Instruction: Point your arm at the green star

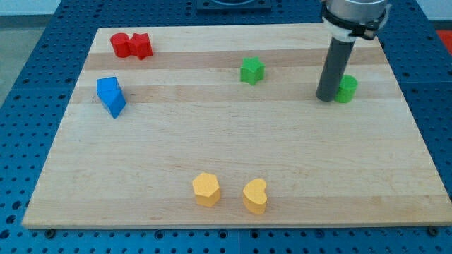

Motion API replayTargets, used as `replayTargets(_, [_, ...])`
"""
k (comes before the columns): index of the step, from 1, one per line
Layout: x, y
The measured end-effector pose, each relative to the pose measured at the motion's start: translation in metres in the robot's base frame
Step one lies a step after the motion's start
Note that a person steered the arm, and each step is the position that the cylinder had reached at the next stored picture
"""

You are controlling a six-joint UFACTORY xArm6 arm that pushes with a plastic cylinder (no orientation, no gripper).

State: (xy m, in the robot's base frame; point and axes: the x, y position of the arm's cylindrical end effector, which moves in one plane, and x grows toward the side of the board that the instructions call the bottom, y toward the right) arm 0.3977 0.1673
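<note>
The green star [251,70] sits on the wooden board [233,141] at the upper middle. My tip [325,98] rests on the board well to the star's right and slightly lower. It stands directly against the left side of a second green block [347,89], rounded in shape, which the rod partly hides.
Two red blocks [131,46] touch each other at the upper left. Two blue blocks [111,95] touch at the left. A yellow hexagon-like block [206,189] and a yellow heart [256,196] lie near the bottom edge. The arm's body [354,14] hangs over the upper right.
</note>
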Motion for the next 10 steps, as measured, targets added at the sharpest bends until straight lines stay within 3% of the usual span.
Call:
replayTargets(2, [-0.001,0.005])
replayTargets(3, [0.001,-0.025])
replayTargets(5, [0.025,-0.151])
replayTargets(7, [0.012,-0.217])
replayTargets(8, [-0.074,-0.219])
replayTargets(9, [-0.134,-0.215])
replayTargets(10, [-0.128,-0.207])
